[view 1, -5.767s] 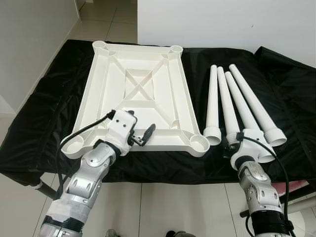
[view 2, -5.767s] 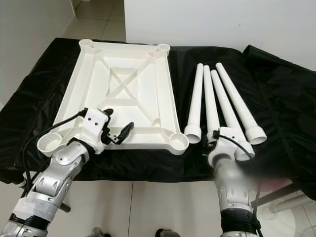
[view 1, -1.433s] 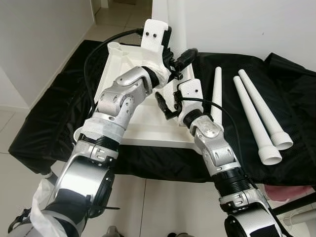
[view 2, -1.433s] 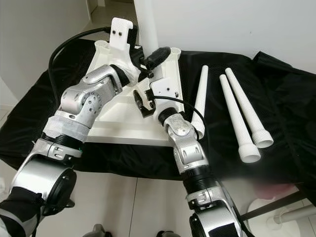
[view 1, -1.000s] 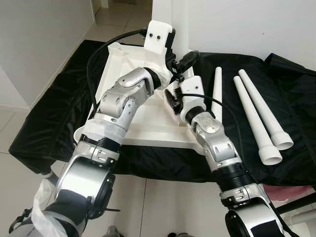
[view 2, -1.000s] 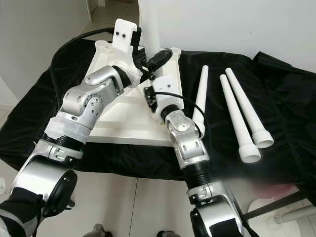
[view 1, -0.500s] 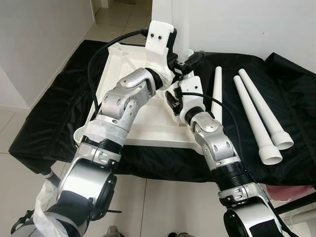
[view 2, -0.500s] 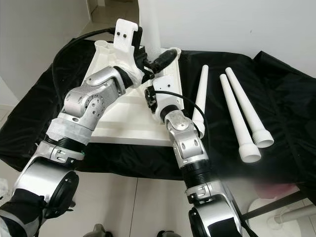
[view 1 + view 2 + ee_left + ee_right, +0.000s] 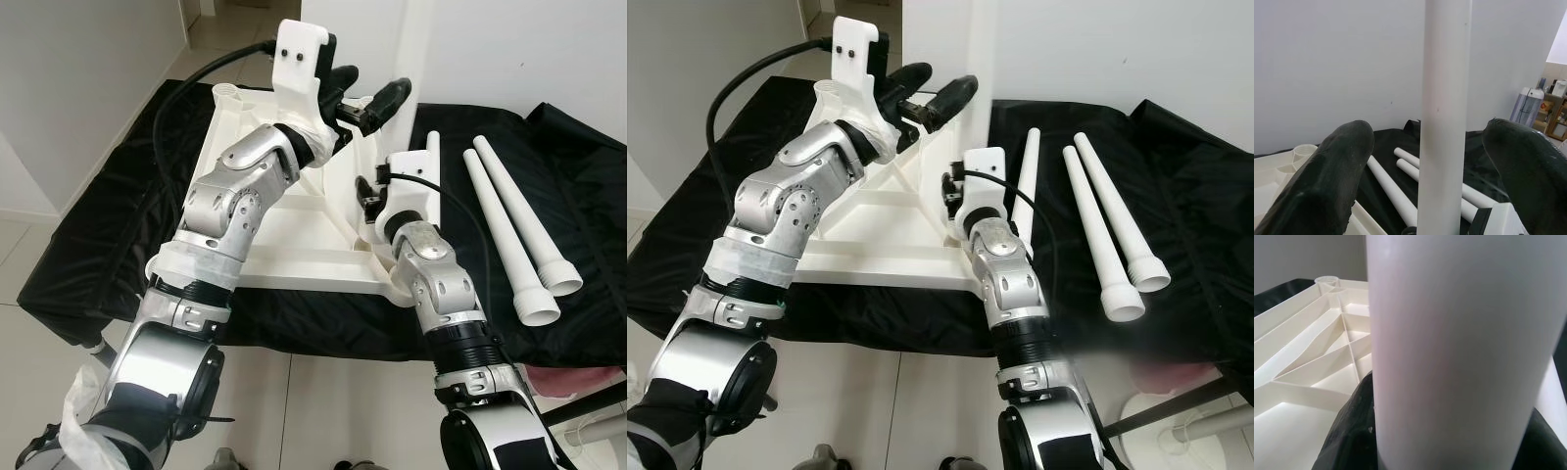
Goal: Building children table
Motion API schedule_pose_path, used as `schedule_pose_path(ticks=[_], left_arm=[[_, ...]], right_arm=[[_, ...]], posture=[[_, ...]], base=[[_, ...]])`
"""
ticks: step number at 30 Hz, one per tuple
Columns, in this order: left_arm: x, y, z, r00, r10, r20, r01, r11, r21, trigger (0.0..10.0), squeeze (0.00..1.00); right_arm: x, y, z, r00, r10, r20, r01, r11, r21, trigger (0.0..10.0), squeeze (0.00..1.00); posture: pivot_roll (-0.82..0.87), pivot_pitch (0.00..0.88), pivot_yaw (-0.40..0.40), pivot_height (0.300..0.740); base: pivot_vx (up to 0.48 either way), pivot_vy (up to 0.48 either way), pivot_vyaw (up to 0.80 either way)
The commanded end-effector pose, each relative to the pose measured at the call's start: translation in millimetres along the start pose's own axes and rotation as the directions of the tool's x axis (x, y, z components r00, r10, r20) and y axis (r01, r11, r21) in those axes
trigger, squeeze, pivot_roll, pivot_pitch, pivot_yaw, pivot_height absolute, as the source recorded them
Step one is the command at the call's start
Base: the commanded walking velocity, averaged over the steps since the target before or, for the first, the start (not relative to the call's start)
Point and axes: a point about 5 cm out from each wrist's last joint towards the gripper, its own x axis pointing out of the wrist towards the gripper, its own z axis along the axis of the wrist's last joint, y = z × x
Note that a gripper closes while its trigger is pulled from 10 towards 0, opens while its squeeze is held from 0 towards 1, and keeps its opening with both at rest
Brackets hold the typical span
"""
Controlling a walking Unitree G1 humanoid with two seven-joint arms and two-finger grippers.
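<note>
Black cloth (image 9: 118, 225) covers the surface — white walls (image 9: 78, 88), tiled floor (image 9: 29, 392).

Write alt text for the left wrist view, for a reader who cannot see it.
A white table leg stands upright between the left gripper's two open black fingers, untouched by either. Behind it, more white legs lie on black cloth before a plain wall.

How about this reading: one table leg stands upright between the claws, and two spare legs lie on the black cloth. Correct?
No. Three spare legs lie on the black cloth, not two; the left eye view shows them. One table leg does stand upright, right claw shut on it, left claw open around it.
</note>
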Motion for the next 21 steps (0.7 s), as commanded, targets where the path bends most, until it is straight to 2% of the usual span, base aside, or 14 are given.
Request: schedule_pose_path(ticks=[1, 3, 8, 12, 16, 18, 19, 21], left_arm=[[-2.4, -5.2, -4.0, 0.996, -0.092, -0.015, 0.092, 0.996, 0.0, 10.0, 0.0], [-6.8, 1.2, -8.5, 0.999, -0.038, -0.027, 0.039, 0.999, 0.01, 10.0, 0.0], [-13.7, 9.2, -13.2, 0.999, 0.005, -0.039, -0.004, 1.0, 0.018, 10.0, 0.0], [-27.4, 20.8, -26.3, 0.995, 0.064, -0.076, -0.06, 0.997, 0.049, 10.0, 0.0], [-32.2, 24.1, -30.1, 0.993, 0.082, -0.087, -0.077, 0.995, 0.06, 10.0, 0.0], [-48.8, 34.2, -44.9, 0.981, 0.141, -0.136, -0.127, 0.986, 0.109, 10.0, 0.0], [-48.8, 34.2, -44.9, 0.981, 0.141, -0.136, -0.127, 0.986, 0.109, 10.0, 0.0], [-64.2, 40.8, -59.4, 0.965, 0.181, -0.189, -0.157, 0.978, 0.134, 10.0, 0.0]], right_arm=[[-1.7, -4.3, 4.1, 0.999, -0.023, 0.031, 0.022, 0.999, 0.026, 10.0, 0.0], [-5.0, -8.6, 6.6, 0.997, -0.044, 0.065, 0.04, 0.997, 0.061, 10.0, 0.0], [-8.7, -10.2, 8.7, 0.994, -0.054, 0.094, 0.049, 0.997, 0.062, 10.0, 0.0], [-17.4, -19.3, 10.7, 0.985, -0.102, 0.142, 0.092, 0.993, 0.076, 10.0, 0.0], [-20.1, -22.7, 11.2, 0.98, -0.123, 0.157, 0.112, 0.991, 0.079, 10.0, 0.0], [-26.2, -29.9, 9.6, 0.973, -0.157, 0.169, 0.142, 0.985, 0.1, 10.0, 0.0], [-26.2, -29.9, 9.6, 0.973, -0.157, 0.169, 0.142, 0.985, 0.1, 10.0, 0.0], [-30.7, -34.0, 8.5, 0.967, -0.175, 0.183, 0.156, 0.982, 0.11, 10.0, 0.0]], posture=[[-0.03, 0.053, -0.042, 0.74], [-0.05, 0.053, -0.033, 0.74], [-0.07, 0.048, -0.013, 0.74], [-0.08, 0.048, 0.001, 0.74], [-0.08, 0.048, 0.007, 0.74], [-0.09, 0.066, 0.029, 0.74], [-0.09, 0.066, 0.029, 0.74], [-0.08, 0.07, 0.044, 0.74]], base=[[0.0, 0.0, 0.0], [0.0, 0.0, 0.0], [0.0, 0.0, 0.0], [0.0, 0.0, 0.0], [0.0, 0.0, 0.0], [0.0, 0.0, 0.0], [0.0, 0.0, 0.0], [0.0, 0.0, 0.0]])
